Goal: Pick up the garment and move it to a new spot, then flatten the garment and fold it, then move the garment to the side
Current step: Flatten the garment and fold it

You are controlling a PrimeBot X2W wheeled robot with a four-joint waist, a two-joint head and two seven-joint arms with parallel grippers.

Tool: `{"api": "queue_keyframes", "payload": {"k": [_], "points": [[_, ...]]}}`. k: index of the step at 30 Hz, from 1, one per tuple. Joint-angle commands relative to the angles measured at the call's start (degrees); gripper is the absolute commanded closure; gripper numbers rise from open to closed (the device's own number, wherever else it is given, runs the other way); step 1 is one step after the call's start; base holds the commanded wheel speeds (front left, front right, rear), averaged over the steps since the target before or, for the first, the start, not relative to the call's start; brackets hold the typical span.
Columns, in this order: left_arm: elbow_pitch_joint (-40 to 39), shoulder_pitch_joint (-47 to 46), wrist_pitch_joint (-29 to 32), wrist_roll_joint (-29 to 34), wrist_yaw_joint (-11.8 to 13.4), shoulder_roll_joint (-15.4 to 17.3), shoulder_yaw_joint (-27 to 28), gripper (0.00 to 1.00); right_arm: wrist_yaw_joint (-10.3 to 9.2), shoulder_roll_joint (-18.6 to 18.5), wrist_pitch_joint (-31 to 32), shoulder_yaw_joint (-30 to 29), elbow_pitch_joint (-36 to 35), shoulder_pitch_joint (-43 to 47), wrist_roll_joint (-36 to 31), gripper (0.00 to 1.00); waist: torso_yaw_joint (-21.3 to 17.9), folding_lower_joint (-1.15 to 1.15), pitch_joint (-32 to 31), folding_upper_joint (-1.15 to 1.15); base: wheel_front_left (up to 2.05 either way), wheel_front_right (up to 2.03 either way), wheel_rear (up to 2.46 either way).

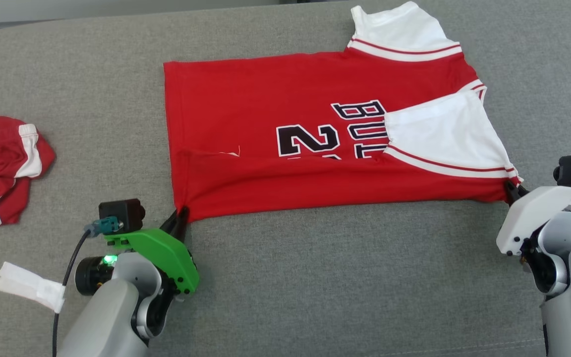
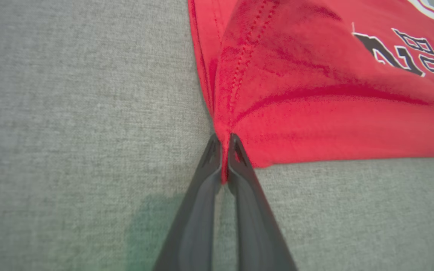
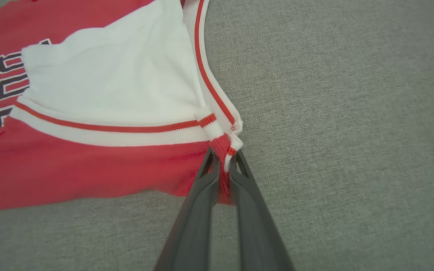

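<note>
While it lies on grey weave (image 1: 315,277) | red-white jersey (image 1: 285,163) | left gripper (image 1: 181,216), right gripper (image 1: 511,189) pinch corners

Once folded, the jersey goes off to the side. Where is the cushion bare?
Bare: the near strip below the jersey, between the left pincer and right pincer; the gap between jersey and shorts; the far right, beyond the jersey. Crowded: the left edge, with shorts and white tape.
</note>
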Motion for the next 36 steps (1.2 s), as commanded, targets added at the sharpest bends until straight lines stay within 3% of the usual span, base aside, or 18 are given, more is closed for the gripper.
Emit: {"api": "queue_keyframes", "payload": {"k": [1,16,17,18,19,30,36], "points": [[-0.7,2.2,-0.3,-0.7,0.1,1.4,0.5,1.00,-0.14,-0.4,0.2,-0.7,-1.2,1.8,0.2,1.00,0.3,0.00,-2.0,0.00,0.00,0.00,0.00],[-17.0,17.3,7.1,-3.9,5.5,6.9,1.1,1.00,-0.16,3.0,5.9,-2.8,-13.6,16.1,2.4,1.00,0.8,0.00,-5.4,0.00,0.00,0.00,0.00],[-17.6,17.7,7.2,-3.9,5.7,7.0,1.2,1.00,-0.15,3.1,5.9,-2.7,-13.8,16.5,2.5,0.64,0.8,0.00,-5.4,0.00,0.00,0.00,0.00],[-18.2,18.1,7.2,-3.8,6.1,7.2,1.2,0.55,-0.15,3.2,6.0,-2.7,-13.9,17.0,2.6,0.00,0.8,0.00,-5.3,0.00,0.00,0.00,0.00],[-18.6,18.4,7.3,-3.6,6.3,7.3,1.2,0.00,-0.14,3.3,6.1,-2.7,-14.0,17.2,2.7,0.00,0.8,0.00,-5.2,0.00,0.00,0.00,0.00],[-19.5,14.6,4.3,-3.3,7.2,7.5,3.4,0.00,-0.11,3.4,7.5,-1.2,-16.6,13.8,2.6,0.00,1.1,0.00,-4.8,0.00,0.00,0.00,0.00],[-16.7,5.1,6.7,-1.9,5.7,8.4,3.0,0.00,-0.11,-1.4,11.4,5.1,-16.2,2.3,2.9,0.00,0.6,0.00,-2.7,0.00,0.00,0.00,0.00]]}}
